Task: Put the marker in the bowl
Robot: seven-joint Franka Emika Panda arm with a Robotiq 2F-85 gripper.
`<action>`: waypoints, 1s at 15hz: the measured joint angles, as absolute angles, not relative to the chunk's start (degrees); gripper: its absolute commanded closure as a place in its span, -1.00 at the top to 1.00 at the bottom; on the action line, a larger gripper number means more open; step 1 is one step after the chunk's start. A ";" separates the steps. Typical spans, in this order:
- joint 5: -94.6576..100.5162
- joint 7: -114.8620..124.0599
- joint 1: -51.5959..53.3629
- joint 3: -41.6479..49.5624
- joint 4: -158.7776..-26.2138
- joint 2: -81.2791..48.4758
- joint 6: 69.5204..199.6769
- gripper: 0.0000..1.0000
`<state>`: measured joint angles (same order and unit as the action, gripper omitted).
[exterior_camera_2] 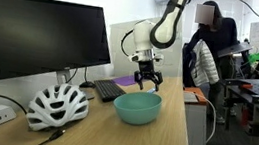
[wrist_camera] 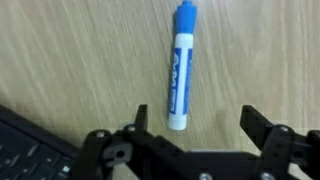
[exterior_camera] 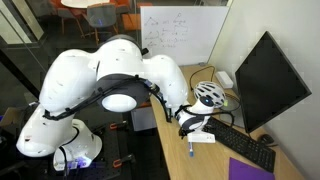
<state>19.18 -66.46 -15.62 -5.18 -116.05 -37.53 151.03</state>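
The marker [wrist_camera: 181, 70] is a white stick with a blue cap and lies flat on the wooden desk in the wrist view. Its white end reaches down between my fingers, closer to the left one. My gripper [wrist_camera: 198, 125] is open and empty, just above the desk. In an exterior view the gripper [exterior_camera_2: 149, 79] hangs over the desk behind the teal bowl [exterior_camera_2: 137, 107], which stands near the desk's front edge. In an exterior view the marker [exterior_camera: 192, 150] shows as a small stick below the gripper [exterior_camera: 190, 125]. The bowl is hidden there.
A white bicycle helmet [exterior_camera_2: 56, 106] [exterior_camera: 209, 94] lies by the black monitor [exterior_camera_2: 40, 35] [exterior_camera: 268, 82]. A black keyboard [exterior_camera: 243, 145] [exterior_camera_2: 107, 89] lies beside the gripper; its corner shows in the wrist view [wrist_camera: 25, 148]. A purple notebook [exterior_camera: 250, 171] lies at the desk's near end. A person [exterior_camera_2: 207, 48] stands behind.
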 measured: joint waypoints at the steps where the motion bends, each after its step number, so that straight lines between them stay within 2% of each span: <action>1: 19.18 -68.11 -15.55 -5.18 -115.83 -38.16 150.61 0.48; 3: 19.18 -68.64 -15.04 -4.77 -114.51 -40.01 149.65 0.39; 4: 19.13 -68.59 -14.84 -4.58 -113.54 -41.08 149.59 0.27; 12: 16.51 -68.22 -14.89 -4.50 -109.90 -42.05 149.44 -0.97; 15: 16.11 -68.22 -14.95 -4.90 -110.01 -41.84 149.63 -0.90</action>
<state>16.11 -68.22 -14.95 -4.90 -110.01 -41.84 149.63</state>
